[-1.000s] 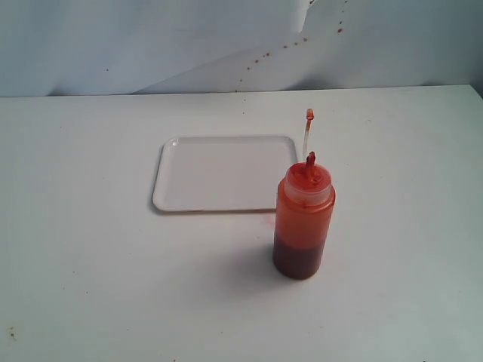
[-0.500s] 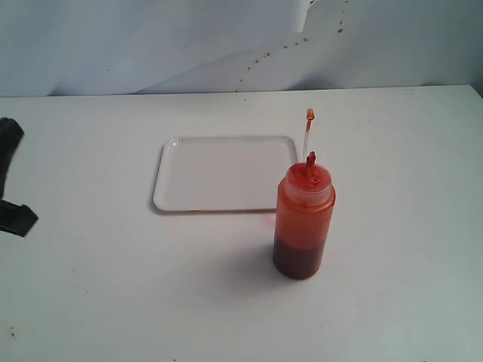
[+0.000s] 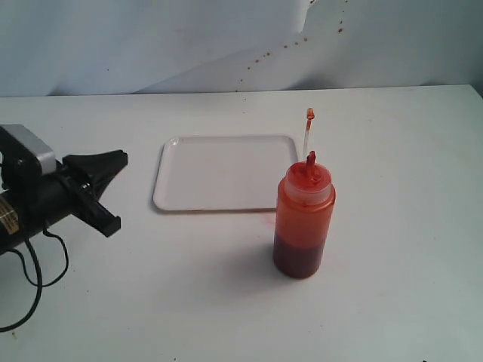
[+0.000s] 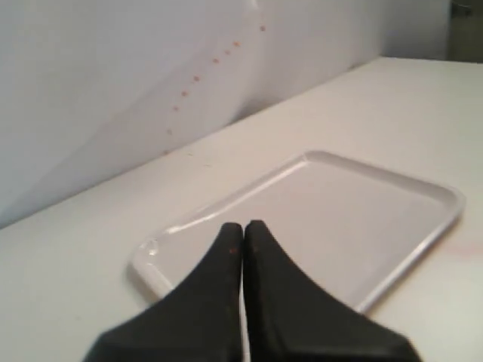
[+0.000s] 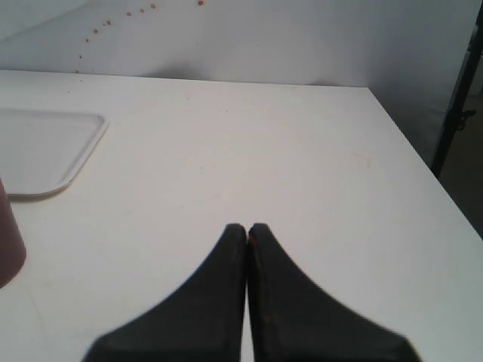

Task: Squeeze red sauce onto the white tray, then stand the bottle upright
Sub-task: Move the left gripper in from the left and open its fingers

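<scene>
The bottle (image 3: pixel 304 219) stands upright a little right of centre in the exterior view, its base just in front of the near right corner of the tray (image 3: pixel 219 175). The sauce (image 3: pixel 299 260) sits as a dark band in the bottom of it. The nozzle (image 3: pixel 310 160) is uncapped, with the cap strap (image 3: pixel 307 132) sticking straight up behind it. The tray looks clean — nothing is squeezed out yet, so the task is at its start. A faint pink stain (image 3: pixel 269 220) marks the table (image 3: pixel 392 151) between tray and bottle.

The left gripper (image 4: pixel 243 226) is at the left edge of the exterior view, well apart from the bottle. Its own camera shows the two fingers (image 4: pixel 211 286) pressed together, holding nothing, with the tray ahead of them. The right gripper (image 5: pixel 247 226) is likewise closed tight and empty, and the bottle is only a sliver at the left edge of its camera's picture.

The step in hand looks like the reach for the bottle. Whichever arm goes should spread its fingers wide before arriving, come in level from the side, and close on the middle of the body — above the sauce, below the shoulder. The wall is probably soft, so a light hold until the nozzle is over the tray should prevent an early squirt. It should also stay clear of the strap and avoid nudging the bottle over.
</scene>
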`<state>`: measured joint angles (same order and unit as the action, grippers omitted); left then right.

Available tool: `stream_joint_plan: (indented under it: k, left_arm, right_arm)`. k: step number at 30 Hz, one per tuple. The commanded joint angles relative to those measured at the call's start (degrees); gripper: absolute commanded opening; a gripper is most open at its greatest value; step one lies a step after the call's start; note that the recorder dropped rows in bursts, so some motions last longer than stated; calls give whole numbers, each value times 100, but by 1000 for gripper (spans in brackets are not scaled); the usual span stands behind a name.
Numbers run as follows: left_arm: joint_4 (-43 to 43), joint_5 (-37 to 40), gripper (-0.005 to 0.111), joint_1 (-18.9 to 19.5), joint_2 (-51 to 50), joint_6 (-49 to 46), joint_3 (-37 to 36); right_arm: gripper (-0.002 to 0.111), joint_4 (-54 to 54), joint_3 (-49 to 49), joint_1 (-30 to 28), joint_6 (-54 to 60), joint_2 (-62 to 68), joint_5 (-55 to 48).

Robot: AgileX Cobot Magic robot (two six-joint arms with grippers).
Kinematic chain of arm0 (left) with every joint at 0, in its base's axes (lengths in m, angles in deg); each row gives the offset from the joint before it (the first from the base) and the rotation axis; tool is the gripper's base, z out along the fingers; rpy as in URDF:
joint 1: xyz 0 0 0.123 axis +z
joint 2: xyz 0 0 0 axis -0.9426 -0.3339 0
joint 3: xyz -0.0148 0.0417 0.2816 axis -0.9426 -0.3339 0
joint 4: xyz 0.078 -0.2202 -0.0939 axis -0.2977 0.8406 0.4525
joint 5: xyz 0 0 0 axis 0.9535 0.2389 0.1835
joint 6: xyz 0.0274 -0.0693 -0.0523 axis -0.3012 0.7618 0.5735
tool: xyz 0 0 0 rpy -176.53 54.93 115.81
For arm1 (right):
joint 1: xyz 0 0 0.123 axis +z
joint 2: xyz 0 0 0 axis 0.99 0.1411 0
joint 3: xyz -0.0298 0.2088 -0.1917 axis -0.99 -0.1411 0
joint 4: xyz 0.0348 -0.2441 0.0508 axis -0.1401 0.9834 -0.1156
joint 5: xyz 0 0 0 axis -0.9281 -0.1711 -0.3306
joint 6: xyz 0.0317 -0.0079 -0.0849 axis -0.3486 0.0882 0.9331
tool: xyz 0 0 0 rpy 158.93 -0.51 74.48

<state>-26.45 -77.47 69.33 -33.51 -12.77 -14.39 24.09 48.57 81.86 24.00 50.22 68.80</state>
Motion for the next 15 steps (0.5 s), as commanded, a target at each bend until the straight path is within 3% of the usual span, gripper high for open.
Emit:
stream_joint_plan:
  k: [1,15]
  left_arm:
    - [-705,-77,2,-12,-247,-137,103]
    - [-549,-77,2,-12,-247,-137,103]
  right_arm:
    - [0,50,-15,3,16,-16,4]
    - [0,50,-15,3,16,-16,4]
